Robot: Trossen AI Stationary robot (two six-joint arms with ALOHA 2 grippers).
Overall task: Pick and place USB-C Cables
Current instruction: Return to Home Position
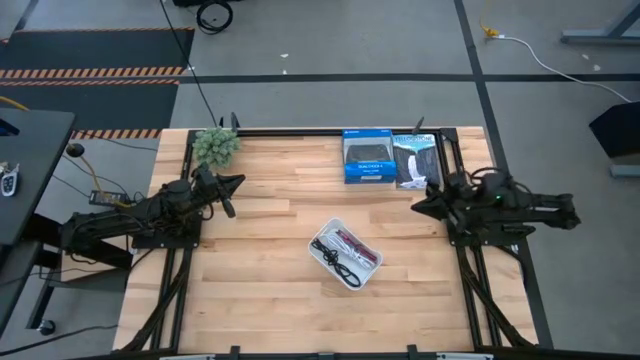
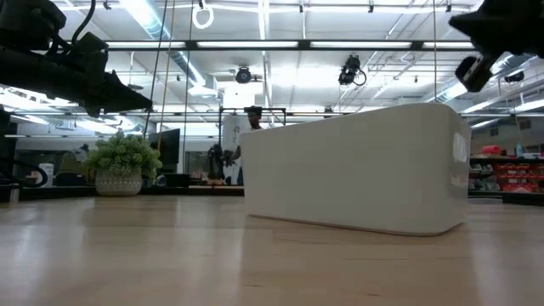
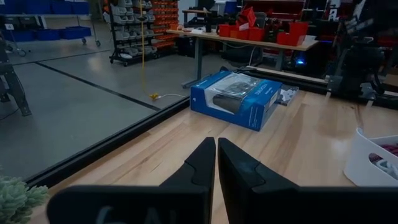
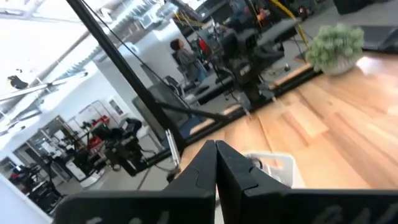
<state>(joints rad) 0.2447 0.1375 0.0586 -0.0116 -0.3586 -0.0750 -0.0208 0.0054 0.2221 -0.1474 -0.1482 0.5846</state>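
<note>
A white tray [image 1: 365, 271] sits in the middle of the table, and the coiled cables lie inside it: a black one [image 1: 343, 268], a dark red one [image 1: 352, 246] and a pale one [image 1: 326, 247]. In the low view the tray's wall [image 2: 357, 174] hides them. My left gripper [image 1: 238, 181] hovers shut near the table's left edge, pointing right. My right gripper [image 1: 416, 207] hovers shut near the right edge, pointing left. In the wrist views the left fingers [image 3: 216, 149] and right fingers [image 4: 216, 149] show closed with nothing between them.
A blue retail box [image 1: 367, 157] and a black one [image 1: 418, 160] lie at the far edge. A small potted plant [image 1: 216, 146] stands at the far left corner. Bare wood [image 1: 260, 290] stretches around the tray. A person stands in the room beyond [image 2: 253, 119].
</note>
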